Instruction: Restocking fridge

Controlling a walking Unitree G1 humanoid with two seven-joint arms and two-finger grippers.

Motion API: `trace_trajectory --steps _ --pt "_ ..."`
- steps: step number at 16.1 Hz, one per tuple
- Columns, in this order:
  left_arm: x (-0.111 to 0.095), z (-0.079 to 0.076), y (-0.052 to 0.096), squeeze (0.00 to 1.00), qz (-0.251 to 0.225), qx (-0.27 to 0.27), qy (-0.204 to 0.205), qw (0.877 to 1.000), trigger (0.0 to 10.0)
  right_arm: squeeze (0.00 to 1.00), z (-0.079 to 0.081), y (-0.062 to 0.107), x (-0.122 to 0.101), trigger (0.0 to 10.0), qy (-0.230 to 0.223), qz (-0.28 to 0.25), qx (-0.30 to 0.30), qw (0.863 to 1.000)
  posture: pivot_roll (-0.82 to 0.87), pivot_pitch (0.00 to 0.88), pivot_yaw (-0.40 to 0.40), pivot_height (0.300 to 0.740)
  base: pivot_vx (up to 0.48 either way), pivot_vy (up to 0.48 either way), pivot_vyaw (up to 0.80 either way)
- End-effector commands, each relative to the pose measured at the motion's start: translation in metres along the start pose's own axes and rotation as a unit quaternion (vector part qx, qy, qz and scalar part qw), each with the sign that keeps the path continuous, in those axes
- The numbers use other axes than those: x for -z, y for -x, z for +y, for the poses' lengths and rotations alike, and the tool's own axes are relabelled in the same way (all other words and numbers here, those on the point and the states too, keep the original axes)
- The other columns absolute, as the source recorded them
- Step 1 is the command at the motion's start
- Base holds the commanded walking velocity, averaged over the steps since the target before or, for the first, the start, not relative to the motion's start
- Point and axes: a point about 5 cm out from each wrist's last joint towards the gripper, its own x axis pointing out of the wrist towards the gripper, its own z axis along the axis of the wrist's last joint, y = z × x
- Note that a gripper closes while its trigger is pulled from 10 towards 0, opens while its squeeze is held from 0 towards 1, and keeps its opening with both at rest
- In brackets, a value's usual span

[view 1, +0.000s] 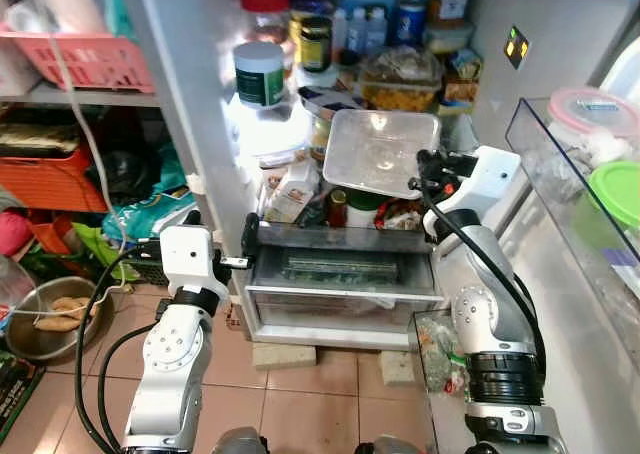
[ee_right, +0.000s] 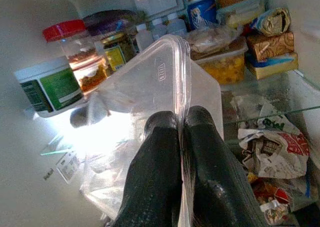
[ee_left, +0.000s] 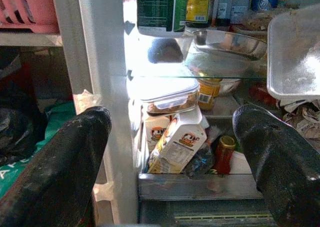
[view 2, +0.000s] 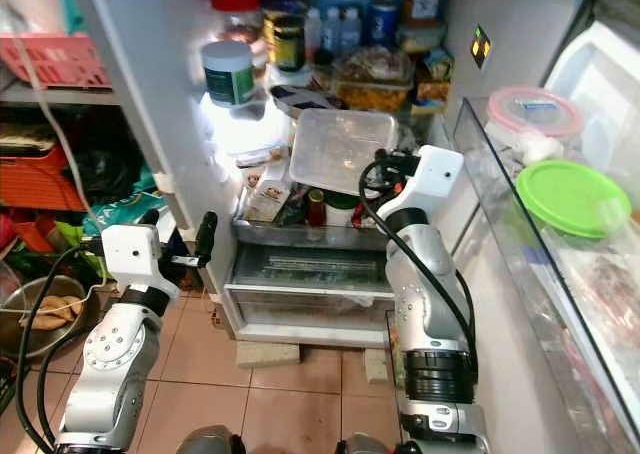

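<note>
Near, at left: left hand (view 1: pixel 235 263), fingers spread wide and holding nothing, level with the crisper drawer (view 1: pixel 342 276). Right hand (ee_right: pixel 182 132) pinched tight on the rim of a clear plastic container (view 1: pixel 380 151), held tilted before the fridge's middle shelf (ee_left: pixel 220 72).

— Where's your right arm?
— Raised at the right of the frame, elbow bent. My right gripper (view 1: pixel 425 172) sits mid-frame, fingers (ee_right: pixel 165 167) pinched together on a clear container (view 1: pixel 380 151).
— And the left?
— Lower left, forearm upright, my left gripper (view 1: pixel 222 242) level, fingers (ee_left: pixel 75 157) spread wide, holding nothing.
</note>
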Motion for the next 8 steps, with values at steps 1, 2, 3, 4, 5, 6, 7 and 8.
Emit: trace_trajectory --steps 1,2,3,4,5,6,7,8 --pt "-0.0047 0.0014 -0.0003 0.0 -0.01 0.003 -0.001 1.0 10.0 0.0 -0.0002 -0.0017 -0.0083 10.0 0.0 -0.013 0.002 1.0 0.09 0.033 0.007 0.74 0.259 0.0 -0.52" --pt "-0.0046 0.0012 -0.0002 0.0 -0.01 0.004 -0.001 1.0 10.0 0.0 -0.0004 -0.0019 -0.0085 10.0 0.0 -0.013 0.002 1.0 0.09 0.033 0.006 0.74 0.255 0.0 -0.53" --pt "-0.0046 0.0012 -0.0001 0.0 -0.01 0.004 -0.001 1.0 10.0 0.0 -0.0004 -0.0021 -0.0086 10.0 0.0 -0.014 0.002 1.0 0.09 0.033 0.006 0.74 0.262 0.0 -0.54" --pt "-0.0047 0.0007 -0.0001 0.0 -0.011 0.005 -0.001 1.0 10.0 0.0 -0.0003 -0.0024 -0.0091 10.0 0.0 -0.014 0.002 1.0 0.09 0.034 0.005 0.74 0.307 0.0 -0.53" --pt "-0.0048 0.0003 0.0001 0.0 -0.011 0.007 0.0 1.0 10.0 0.0 -0.0003 -0.0026 -0.0092 10.0 0.0 -0.014 0.002 1.0 0.09 0.035 0.005 0.74 0.311 0.0 -0.53" --pt "-0.0049 0.0005 0.0 0.0 -0.012 0.007 -0.001 1.0 10.0 0.0 -0.0001 -0.0029 -0.0094 10.0 0.0 -0.014 0.001 1.0 0.09 0.035 0.005 0.74 0.311 0.0 -0.8" --pt "-0.0047 0.0005 0.0 0.0 -0.012 0.006 0.0 1.0 10.0 0.0 0.0 -0.0032 -0.0094 10.0 0.0 -0.014 0.001 1.0 0.09 0.034 0.005 0.74 0.319 0.0 -0.8" --pt "-0.0047 0.0005 0.0 0.0 -0.012 0.006 0.0 1.0 10.0 0.0 0.0001 -0.0034 -0.0094 10.0 -0.001 -0.014 0.001 1.0 0.09 0.034 0.006 0.74 0.319 0.0 -0.8"
